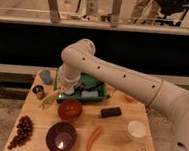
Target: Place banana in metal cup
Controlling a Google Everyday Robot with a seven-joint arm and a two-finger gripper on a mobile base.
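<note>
1. The white robot arm [118,77] reaches in from the right, bends at a rounded joint and drops to the two-finger gripper [62,91]. The gripper hangs well above the light wooden board [126,148].
2. Whether the gripper is clenched or released we cannot tell, as the wrist housing hides it.
3. The pale yellow, brown-streaked banana [49,100] slants down and picture-left from the gripper, its upper end meeting the gripper's tip. We cannot tell whether it is grasped.
4. The small shiny steel metal cup [38,91] stands upright just picture-left of the gripper, near the banana's lower end. The banana is outside it.
5. A grey-blue rounded lump [46,76] sits beyond the cup, up and picture-left of the gripper.
6. A green rectangular tray [97,94] lies directly picture-right of the gripper, partly behind the wrist.
7. A red round bowl [70,109] sits just below the gripper, toward the board's near edge.
8. Nearer still are a purple bowl [61,137] and a dark grape cluster [22,131].
9. Well to the gripper's picture-right we note a black oblong block [110,111], a slim orange-red carrot-like piece [94,138] and a white cup [136,129].
</note>
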